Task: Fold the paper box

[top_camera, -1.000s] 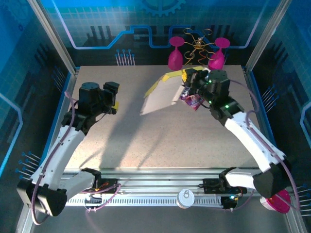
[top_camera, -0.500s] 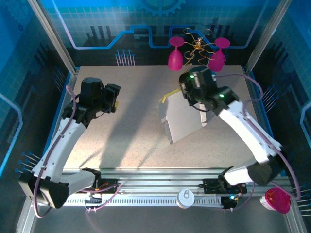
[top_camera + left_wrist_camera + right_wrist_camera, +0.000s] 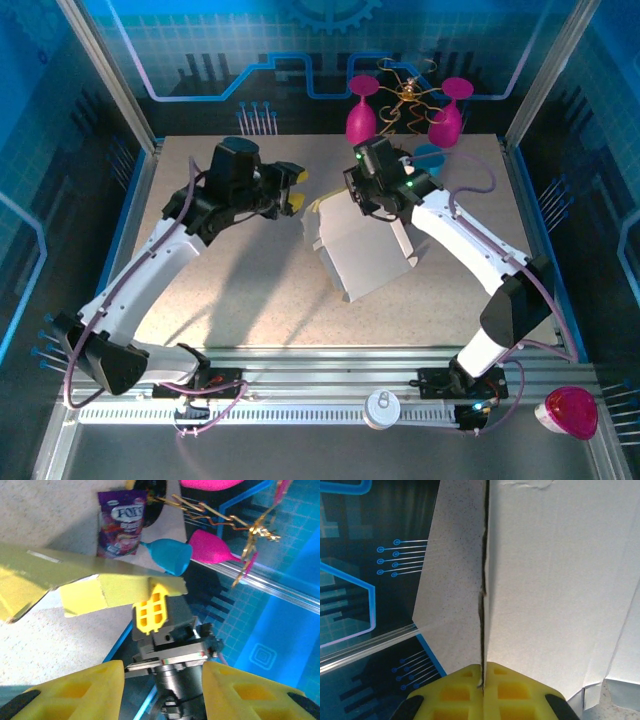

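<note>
The paper box [image 3: 365, 255] is a flat die-cut sheet, pale side up, held tilted above the table's middle. My right gripper [image 3: 362, 203] is shut on its far edge. In the right wrist view the yellow fingertips [image 3: 483, 680] pinch the thin sheet [image 3: 555, 580] edge-on. My left gripper [image 3: 298, 188] hovers just left of that edge, open, with nothing between its fingers. From the left wrist, the box's yellow underside and a flap [image 3: 75, 575] hang above my left gripper [image 3: 162, 690]. One yellow finger [image 3: 150, 612] of the right gripper grips the sheet's rim there.
A purple snack packet [image 3: 122, 522] and a blue cup [image 3: 170, 555] lie on the table behind the box. Two pink glasses [image 3: 362, 110] [image 3: 447, 115] with a gold wire ornament stand at the back edge. Another pink glass [image 3: 568, 412] sits off the table, front right.
My left arm swung from the table's left side in to the box's edge, its jaws narrowing. The right gripper carried the sheet leftward and turned it pale side up.
</note>
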You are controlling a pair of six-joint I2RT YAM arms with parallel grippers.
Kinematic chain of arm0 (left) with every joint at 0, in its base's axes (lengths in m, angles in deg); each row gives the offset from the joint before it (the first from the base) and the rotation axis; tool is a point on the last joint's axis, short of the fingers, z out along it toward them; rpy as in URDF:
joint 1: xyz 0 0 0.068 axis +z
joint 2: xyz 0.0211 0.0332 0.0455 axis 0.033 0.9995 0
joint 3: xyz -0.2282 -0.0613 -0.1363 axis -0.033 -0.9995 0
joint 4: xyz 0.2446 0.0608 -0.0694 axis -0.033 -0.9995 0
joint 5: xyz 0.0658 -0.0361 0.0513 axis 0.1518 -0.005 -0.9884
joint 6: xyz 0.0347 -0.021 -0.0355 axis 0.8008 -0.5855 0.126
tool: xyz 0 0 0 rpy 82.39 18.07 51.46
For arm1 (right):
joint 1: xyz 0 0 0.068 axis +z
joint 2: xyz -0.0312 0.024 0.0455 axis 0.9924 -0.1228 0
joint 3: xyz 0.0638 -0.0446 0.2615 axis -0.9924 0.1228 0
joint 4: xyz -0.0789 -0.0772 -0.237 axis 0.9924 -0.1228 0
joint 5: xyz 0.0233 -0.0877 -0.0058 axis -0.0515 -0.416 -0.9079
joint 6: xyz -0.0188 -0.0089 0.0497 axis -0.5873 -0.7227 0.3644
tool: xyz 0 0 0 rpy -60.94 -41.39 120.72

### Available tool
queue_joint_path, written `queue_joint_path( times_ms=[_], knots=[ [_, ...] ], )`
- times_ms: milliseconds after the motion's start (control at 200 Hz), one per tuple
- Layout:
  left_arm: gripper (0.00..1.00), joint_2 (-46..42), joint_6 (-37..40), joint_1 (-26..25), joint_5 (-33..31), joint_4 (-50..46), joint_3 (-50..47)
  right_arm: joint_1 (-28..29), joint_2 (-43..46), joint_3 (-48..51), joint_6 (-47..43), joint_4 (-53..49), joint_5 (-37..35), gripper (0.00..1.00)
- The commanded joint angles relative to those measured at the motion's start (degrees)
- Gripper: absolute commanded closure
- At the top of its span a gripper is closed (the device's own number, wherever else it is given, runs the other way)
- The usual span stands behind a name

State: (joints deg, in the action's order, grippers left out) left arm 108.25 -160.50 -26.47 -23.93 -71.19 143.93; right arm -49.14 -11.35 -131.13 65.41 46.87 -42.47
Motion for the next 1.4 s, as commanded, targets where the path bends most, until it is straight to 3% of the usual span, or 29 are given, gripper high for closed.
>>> queue_joint_path(
  times_ms=[0, 320, 815, 1021, 1131, 1246, 1396],
  knots=[
    [0.55, 2.0, -4.1, -1.6, -1.3, -3.1, 0.8, 0.7, 1.2, -1.3, 2.7, 1.0, 0.1, 1.0],
    [0.55, 5.4, -2.7, -2.3, -2.3, -6.8, 2.6, -0.8, 2.4, 0.0, 3.6, 1.8, 1.5, 1.0],
    [0.53, 10.3, -1.5, -2.1, -1.7, -2.5, 5.6, -1.0, 2.7, 0.7, 3.7, 2.5, 3.0, 1.0],
    [0.34, 7.4, -1.6, -2.1, -1.4, -5.9, 5.9, -2.3, 3.5, 1.9, 3.6, 3.0, 2.9, 1.0],
    [0.31, 4.8, -2.7, -1.9, -0.6, -6.5, 5.2, -2.5, 3.7, 2.0, 3.3, 3.2, 2.8, 1.0],
    [0.32, 3.2, -1.0, -1.3, -2.0, -9.3, 6.4, -2.5, 3.7, 2.5, 3.4, 3.7, 3.1, 1.0],
    [0.42, 4.4, -0.1, -0.5, -1.2, -3.9, 5.5, -2.2, 3.5, 2.3, 3.6, 4.0, 3.3, 1.0]
  ],
)
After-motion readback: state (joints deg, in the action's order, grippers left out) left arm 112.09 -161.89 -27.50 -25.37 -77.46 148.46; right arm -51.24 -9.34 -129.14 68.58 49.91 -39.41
